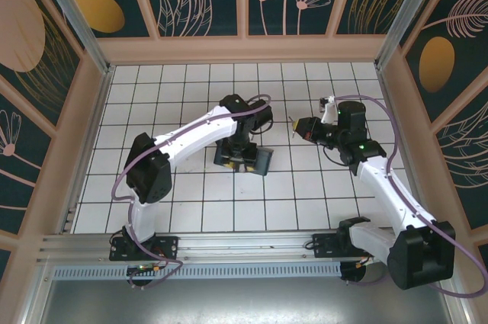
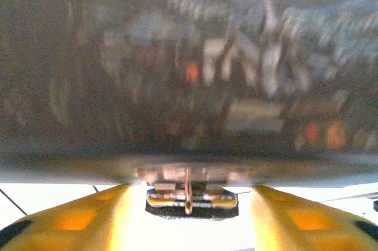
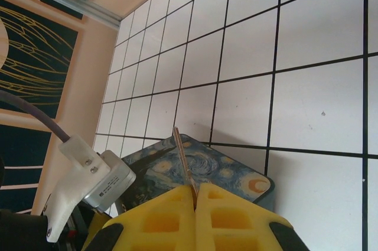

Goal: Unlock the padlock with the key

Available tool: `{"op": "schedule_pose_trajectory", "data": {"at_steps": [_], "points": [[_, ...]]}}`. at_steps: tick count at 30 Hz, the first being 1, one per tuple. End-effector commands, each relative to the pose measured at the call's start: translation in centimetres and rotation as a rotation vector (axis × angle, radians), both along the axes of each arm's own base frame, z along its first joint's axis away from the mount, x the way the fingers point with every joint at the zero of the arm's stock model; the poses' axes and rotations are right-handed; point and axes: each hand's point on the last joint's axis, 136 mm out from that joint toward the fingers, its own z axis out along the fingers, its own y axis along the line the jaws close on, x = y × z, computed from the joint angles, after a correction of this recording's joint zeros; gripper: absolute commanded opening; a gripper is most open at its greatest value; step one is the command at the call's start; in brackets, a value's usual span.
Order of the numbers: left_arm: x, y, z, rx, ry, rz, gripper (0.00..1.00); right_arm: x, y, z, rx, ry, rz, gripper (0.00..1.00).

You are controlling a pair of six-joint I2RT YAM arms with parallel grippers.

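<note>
We pinch the key (image 3: 182, 157) in our right hand (image 3: 195, 189), right of the tin (image 3: 230, 171). Our left hand (image 1: 239, 162) stands spread about the padlock (image 2: 192, 199) at the tin's edge. Inserting and turning seemingly remain.

White tiled table (image 1: 191, 210) with black grid lines; 1 blue swirl-painted tin (image 3: 224, 165) lies on it near the middle

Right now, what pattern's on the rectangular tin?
The rectangular tin has dark-blue painted swirls with yellow spots, night-sky style. Right wrist view shows it best.
</note>
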Motion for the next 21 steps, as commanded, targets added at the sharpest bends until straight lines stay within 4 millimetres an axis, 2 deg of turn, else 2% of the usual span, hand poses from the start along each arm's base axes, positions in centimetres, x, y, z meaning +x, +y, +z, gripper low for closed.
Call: {"op": "schedule_pose_trajectory", "data": {"at_steps": [1, 8, 17, 21], "points": [[0.6, -0.1, 0.6, -0.004, 0.006, 0.020, 0.63, 0.2, 0.4, 0.9, 0.025, -0.040, 0.017, 0.00], [2.9, -1.7, 1.9, -0.052, -0.053, 0.045, 0.65, 0.0, 0.5, 0.5, 0.028, -0.029, 0.017, 0.00], [5.3, -0.9, 2.3, -0.028, -0.122, 0.081, 0.57, -0.1, 0.3, 0.7, 0.034, -0.035, 0.002, 0.00], [5.9, -0.4, 4.5, -0.102, -0.258, 0.155, 0.62, -0.2, 0.3, 0.5, 0.032, -0.026, 0.004, 0.00]]}}
